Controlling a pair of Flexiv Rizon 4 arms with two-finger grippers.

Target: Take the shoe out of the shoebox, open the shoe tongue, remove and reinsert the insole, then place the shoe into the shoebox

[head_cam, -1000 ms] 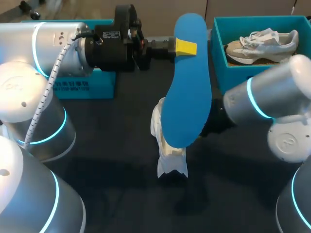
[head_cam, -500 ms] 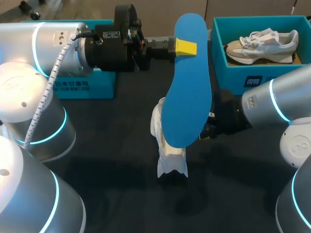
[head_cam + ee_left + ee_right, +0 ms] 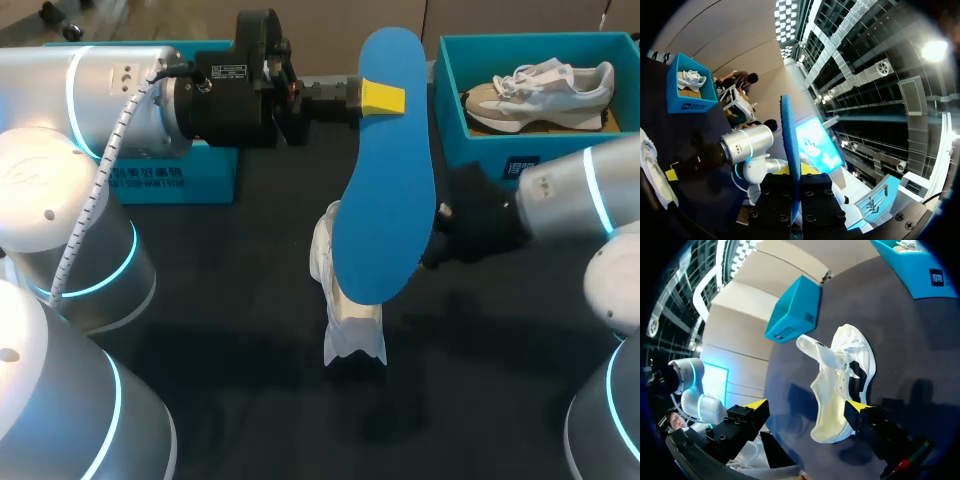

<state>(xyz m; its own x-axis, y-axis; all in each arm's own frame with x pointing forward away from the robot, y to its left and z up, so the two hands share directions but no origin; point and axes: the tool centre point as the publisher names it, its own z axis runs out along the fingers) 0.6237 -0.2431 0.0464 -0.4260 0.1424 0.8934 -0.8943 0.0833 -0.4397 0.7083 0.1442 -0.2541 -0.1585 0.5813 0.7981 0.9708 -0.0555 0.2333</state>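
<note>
Above the desk (image 3: pixel 230 300), my left claw (image 3: pixel 381 97) pinches the insole (image 3: pixel 385 200) upright; my right claw (image 3: pixel 806 409) hangs spread, the white shoe (image 3: pixel 840 375) lying on the desk just ahead, seemingly untouched. I'd steady the shoe, then feed the insole toe first.

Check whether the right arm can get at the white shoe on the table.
Probably yes: the right end effector is open just short of the white shoe, nothing between them; the insole is held higher up.

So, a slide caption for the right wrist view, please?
The open right hand faces the white shoe on the dark table.
</note>
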